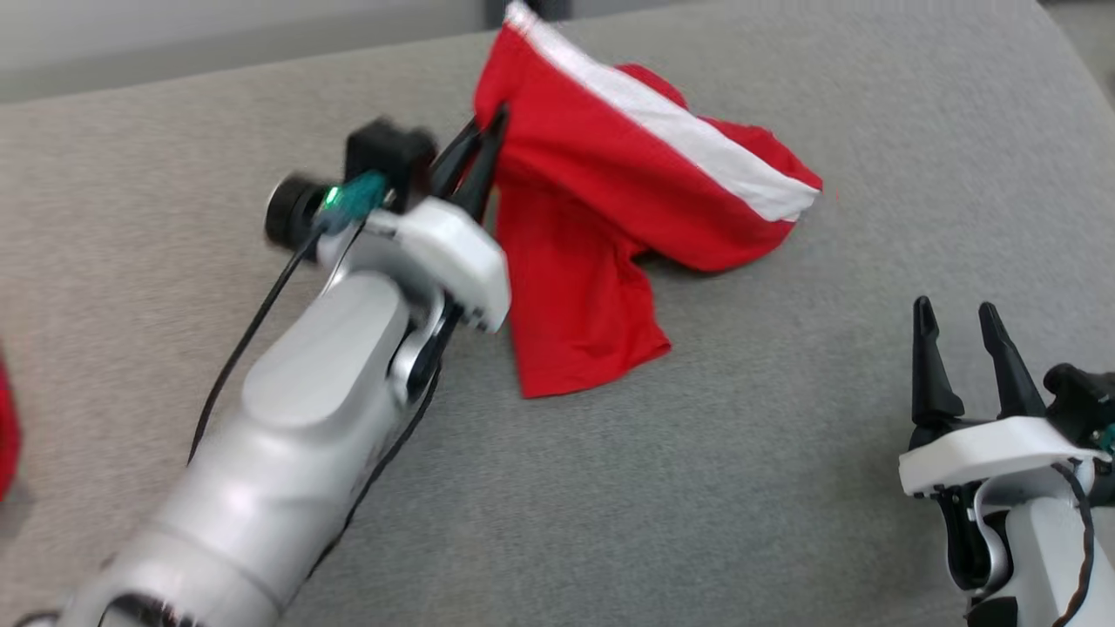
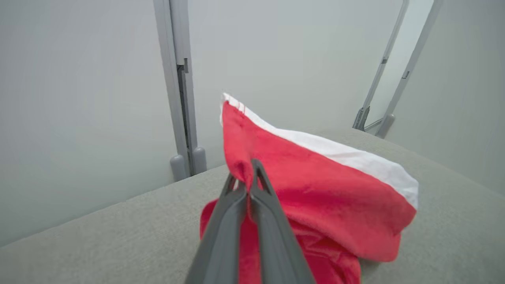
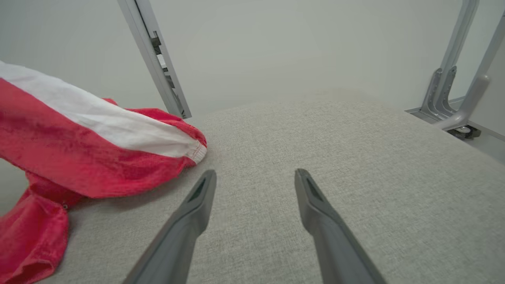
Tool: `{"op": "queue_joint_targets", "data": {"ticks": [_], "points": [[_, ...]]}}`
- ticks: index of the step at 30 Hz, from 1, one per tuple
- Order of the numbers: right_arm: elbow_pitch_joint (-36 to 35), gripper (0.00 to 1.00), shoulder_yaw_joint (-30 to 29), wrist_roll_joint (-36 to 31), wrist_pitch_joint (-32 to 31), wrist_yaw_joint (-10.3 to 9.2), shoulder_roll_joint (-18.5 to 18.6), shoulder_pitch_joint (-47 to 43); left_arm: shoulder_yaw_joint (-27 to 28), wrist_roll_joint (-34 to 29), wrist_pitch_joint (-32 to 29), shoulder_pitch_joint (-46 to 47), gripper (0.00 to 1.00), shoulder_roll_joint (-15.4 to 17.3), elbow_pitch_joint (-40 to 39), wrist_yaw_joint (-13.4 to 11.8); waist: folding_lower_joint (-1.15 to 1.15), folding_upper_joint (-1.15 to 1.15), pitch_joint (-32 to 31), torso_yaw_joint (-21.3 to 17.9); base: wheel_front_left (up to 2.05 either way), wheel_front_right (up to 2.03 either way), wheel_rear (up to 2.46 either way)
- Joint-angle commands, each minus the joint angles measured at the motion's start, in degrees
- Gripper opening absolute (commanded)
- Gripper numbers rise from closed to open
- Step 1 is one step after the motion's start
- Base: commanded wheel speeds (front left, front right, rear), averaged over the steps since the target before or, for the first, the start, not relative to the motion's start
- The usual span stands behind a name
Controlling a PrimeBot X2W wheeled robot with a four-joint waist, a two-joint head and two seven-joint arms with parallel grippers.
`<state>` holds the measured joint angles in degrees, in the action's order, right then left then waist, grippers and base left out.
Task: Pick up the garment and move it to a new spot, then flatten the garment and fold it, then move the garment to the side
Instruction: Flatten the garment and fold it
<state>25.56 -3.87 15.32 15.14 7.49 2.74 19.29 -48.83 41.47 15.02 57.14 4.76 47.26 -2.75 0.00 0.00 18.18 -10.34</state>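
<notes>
Because your left pincer (image 1: pixel 488 132) is clamped on only a thin fold of the red garment (image 1: pixel 601 226), which is held up over the grey surface (image 1: pixel 740 453), a quick lift could pull the cloth free; your right pincer (image 1: pixel 962 324) stands spread wide, empty, well apart.

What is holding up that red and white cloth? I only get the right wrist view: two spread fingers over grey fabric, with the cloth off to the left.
Observer: The left gripper. Its fingers are shut on a red fold of the garment, beneath the white stripe.
Operator: Where does the stripe end, past my picture's edge?
Observer: At a raised corner, the garment's highest point, just above the pinch.
Operator: Any other clothes around?
Observer: A sliver of something red sits at the head view's left edge, apart from the garment. Too little shows to name it.
</notes>
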Motion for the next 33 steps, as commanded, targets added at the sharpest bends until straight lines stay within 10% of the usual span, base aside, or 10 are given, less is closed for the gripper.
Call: {"op": "queue_joint_targets", "data": {"ticks": [1,19,21,22,23,33], "points": [[0.39,1.00,-0.28,-0.47,0.01,0.01,0.31,-1.07,2.44,-1.16,0.12,-4.59,0.00,1.65,-1.77,-0.99,0.00,0.00,-4.14,4.42,0.00,0.00,0.00],[3.31,1.00,1.22,-0.58,0.01,0.01,0.36,-6.94,26.31,-12.55,0.17,-41.08,0.00,1.22,-10.88,-1.35,0.00,0.00,-13.08,11.11,0.00,0.00,0.00],[3.62,1.00,1.49,-0.81,0.01,0.01,0.36,-7.80,27.89,-13.71,0.17,-43.43,0.45,0.73,-10.52,-0.94,0.00,0.00,-13.89,10.87,0.00,0.00,0.00],[3.75,1.00,1.64,-0.86,0.01,0.01,0.35,-8.27,28.90,-14.45,0.17,-44.43,0.91,0.65,-10.67,-1.03,0.00,0.00,-14.30,10.72,0.00,0.00,0.00],[3.87,1.00,1.80,-0.88,0.01,0.01,0.34,-8.63,29.87,-15.18,0.17,-45.34,1.00,0.55,-10.75,-1.01,0.00,0.00,-14.62,10.56,0.00,0.00,0.00],[2.40,1.00,2.99,-1.39,0.01,0.01,0.34,-10.64,39.68,-23.32,0.17,-52.17,1.00,-0.78,-18.52,-1.22,0.00,0.00,-17.30,8.96,0.00,0.00,0.00]]}}
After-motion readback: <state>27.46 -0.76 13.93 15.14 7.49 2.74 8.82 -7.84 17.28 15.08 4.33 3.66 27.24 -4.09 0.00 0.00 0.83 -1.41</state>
